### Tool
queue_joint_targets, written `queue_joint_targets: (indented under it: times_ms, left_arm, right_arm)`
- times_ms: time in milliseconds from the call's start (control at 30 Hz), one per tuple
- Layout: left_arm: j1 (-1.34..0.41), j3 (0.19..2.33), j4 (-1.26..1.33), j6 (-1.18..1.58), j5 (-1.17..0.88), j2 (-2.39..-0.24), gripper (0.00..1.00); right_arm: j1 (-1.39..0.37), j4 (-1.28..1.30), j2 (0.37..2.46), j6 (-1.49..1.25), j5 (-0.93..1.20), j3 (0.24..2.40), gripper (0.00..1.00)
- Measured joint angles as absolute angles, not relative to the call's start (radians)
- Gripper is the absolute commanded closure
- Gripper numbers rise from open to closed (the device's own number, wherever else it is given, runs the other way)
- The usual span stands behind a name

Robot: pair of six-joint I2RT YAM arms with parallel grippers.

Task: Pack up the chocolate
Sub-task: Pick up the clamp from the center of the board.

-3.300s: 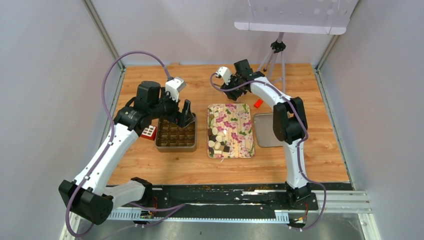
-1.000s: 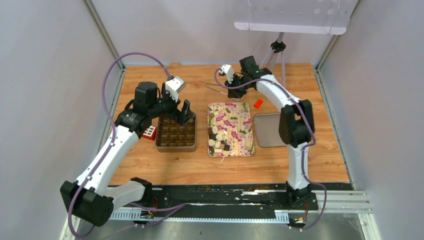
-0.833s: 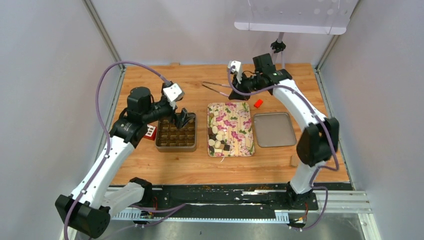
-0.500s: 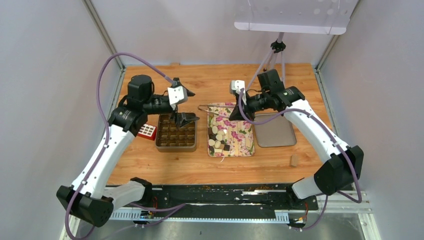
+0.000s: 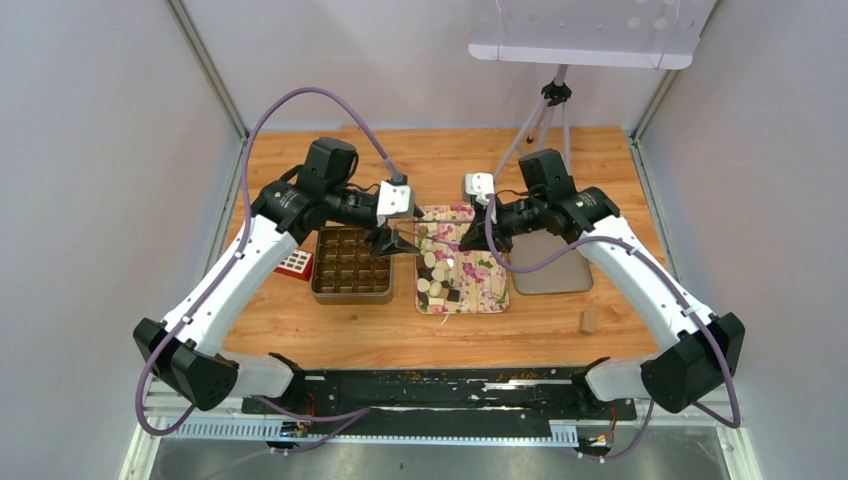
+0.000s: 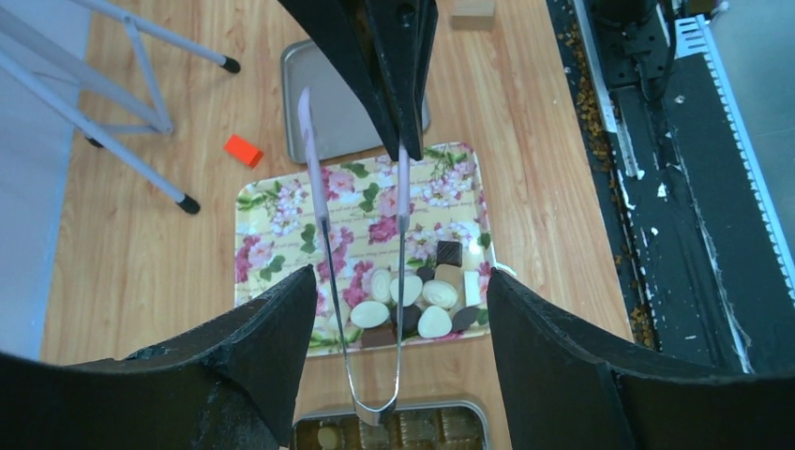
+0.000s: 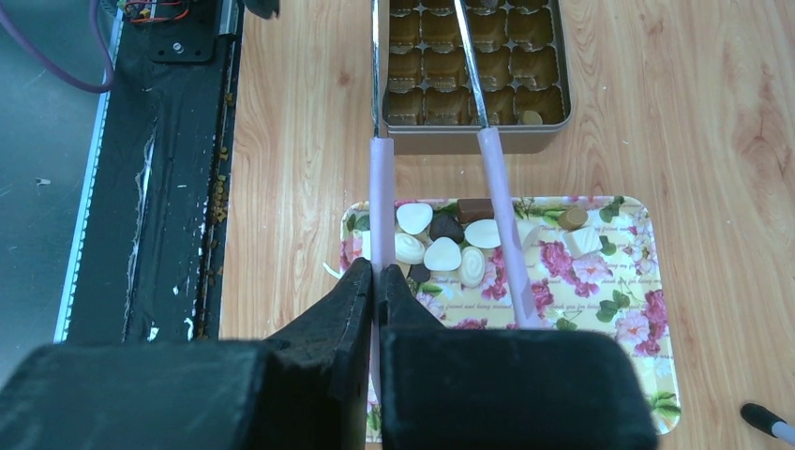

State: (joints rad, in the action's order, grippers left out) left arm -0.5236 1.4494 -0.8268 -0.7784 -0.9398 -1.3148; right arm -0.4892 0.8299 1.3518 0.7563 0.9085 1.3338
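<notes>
Thin steel tongs (image 7: 498, 187) with matte pink sleeves on the tips are spread in a V, with nothing between them. The right gripper (image 7: 375, 267) is clamped tight on just one pink tip. The left gripper (image 6: 400, 277) gapes either side of the bend, can't tell if it touches. The chocolate (image 5: 437, 280), glossy cream ovals and dark squares, is heaped at 7 o'clock on the floral tray (image 5: 480, 250). The gridded metal tin (image 5: 350, 270) is at the tray's 9. Only the wrist views show one cream piece (image 7: 532, 117) in a tin cell.
</notes>
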Motion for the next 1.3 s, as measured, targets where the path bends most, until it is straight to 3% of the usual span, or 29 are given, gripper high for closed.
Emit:
queue_joint_targets:
  times_ms: [400,867,1067,1300]
  left_arm:
    - [-0.55,1.449,-0.817,-0.753,-0.855,-1.327,0.31]
    - [-0.561,1.446,-0.755,-0.713,-0.845,-1.329,0.58]
    - [-0.561,1.443,-0.744,-0.7,-0.841,-1.331,0.44]
    - [-0.563,1.412,-0.72,-0.695,-0.838,-1.331,0.56]
  right_arm:
    - [-0.49,0.802,1.328,0.735,0.91,1.334,1.0]
    - [-0.491,0.772,1.325,0.679,0.918,1.327,0.98]
    - [-0.492,0.757,1.325,0.647,0.92,1.322,0.99]
    - [-0.49,0.736,1.325,0.605,0.932,1.318,0.99]
